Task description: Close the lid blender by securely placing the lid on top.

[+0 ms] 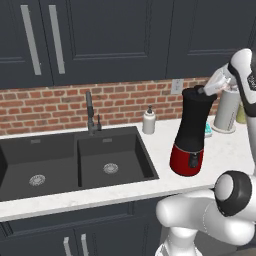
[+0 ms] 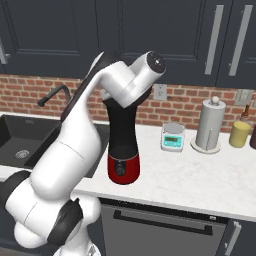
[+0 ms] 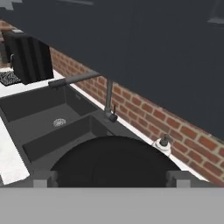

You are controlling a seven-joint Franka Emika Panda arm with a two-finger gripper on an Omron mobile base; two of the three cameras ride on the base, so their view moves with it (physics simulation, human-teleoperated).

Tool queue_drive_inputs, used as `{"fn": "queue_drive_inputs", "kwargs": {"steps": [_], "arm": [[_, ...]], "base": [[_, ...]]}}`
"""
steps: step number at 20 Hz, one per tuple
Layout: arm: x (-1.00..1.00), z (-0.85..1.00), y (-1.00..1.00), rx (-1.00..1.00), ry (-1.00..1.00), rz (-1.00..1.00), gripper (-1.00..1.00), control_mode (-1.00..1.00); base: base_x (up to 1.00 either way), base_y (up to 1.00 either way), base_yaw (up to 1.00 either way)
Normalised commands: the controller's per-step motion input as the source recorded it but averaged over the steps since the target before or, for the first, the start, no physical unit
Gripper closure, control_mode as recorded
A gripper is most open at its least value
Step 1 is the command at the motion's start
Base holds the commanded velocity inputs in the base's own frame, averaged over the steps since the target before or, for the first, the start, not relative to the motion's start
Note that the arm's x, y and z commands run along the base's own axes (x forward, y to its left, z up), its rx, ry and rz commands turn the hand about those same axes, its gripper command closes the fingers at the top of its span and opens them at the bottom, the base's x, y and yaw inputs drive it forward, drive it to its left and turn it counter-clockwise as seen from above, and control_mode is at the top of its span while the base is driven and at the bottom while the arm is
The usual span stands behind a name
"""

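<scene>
The blender (image 1: 190, 130) stands upright on the white counter just right of the sink, a tall black jar on a glossy red base (image 2: 123, 169). A round black lid (image 3: 109, 162) lies flat across the jar's top (image 1: 195, 93). My gripper (image 1: 204, 91) reaches in from the right at the height of the jar's rim. In the hand view my gripper (image 3: 111, 178) is open, its fingertips (image 3: 44, 178) wide apart on either side of the lid and not pressing on it. In the right base view my own arm hides the jar's top.
A double dark sink (image 1: 75, 160) with a faucet (image 1: 90, 112) lies left of the blender, and a white soap bottle (image 1: 148, 121) stands behind it. On the right are a small scale (image 2: 173, 137), a pale grey canister (image 2: 209, 125) and a yellow bottle (image 2: 239, 134). The brick wall and dark cabinets are close behind.
</scene>
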Motion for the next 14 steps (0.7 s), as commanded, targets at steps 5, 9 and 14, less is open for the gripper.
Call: {"fn": "queue_drive_inputs", "kwargs": {"steps": [5,9,14], "arm": [[-0.52,0.36,-0.01,0.0,0.0,0.0,-1.0,-1.0],[-0.7,0.23,0.0,0.0,0.0,0.0,-1.0,-1.0],[-0.81,0.08,0.01,0.0,0.0,-0.03,-1.0,-1.0]], "base": [[0.0,0.0,0.0],[0.0,0.0,0.0],[0.0,0.0,0.0]]}}
